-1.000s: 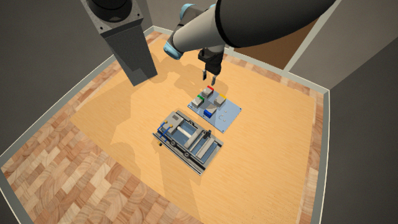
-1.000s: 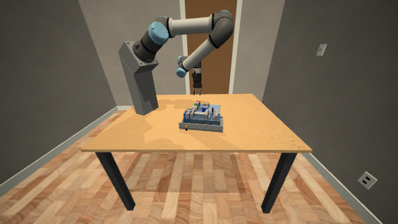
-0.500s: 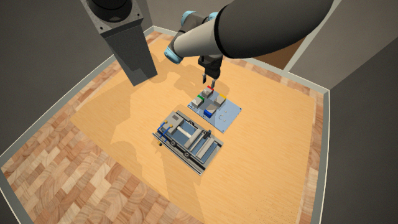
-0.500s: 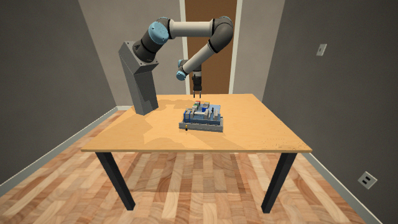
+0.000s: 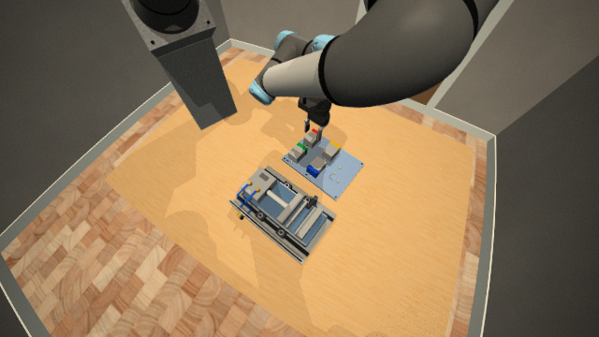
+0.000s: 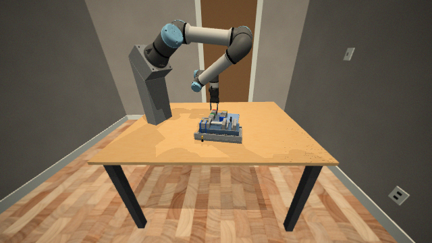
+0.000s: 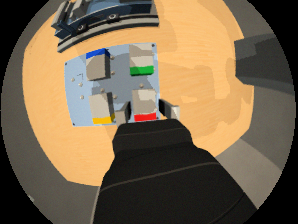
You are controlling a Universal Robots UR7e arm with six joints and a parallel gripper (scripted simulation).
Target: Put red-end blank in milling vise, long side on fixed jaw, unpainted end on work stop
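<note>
The grey blank with the red end (image 5: 311,138) lies on the light blue plate (image 5: 327,166) at its far corner; it also shows in the wrist view (image 7: 144,104). My gripper (image 5: 313,125) is open and empty, just above this blank, with a finger on either side of it in the wrist view (image 7: 145,108). In the exterior view the gripper (image 6: 214,109) hangs over the plate's far side. The milling vise (image 5: 282,212) stands in front of the plate, its jaws apart, nothing between them.
Three other blanks lie on the plate: green end (image 5: 298,152), yellow end (image 5: 331,149), blue end (image 5: 315,167). The vise's hose-side block (image 5: 257,184) is at its left end. The robot's grey pedestal (image 5: 194,70) stands at the table's back left.
</note>
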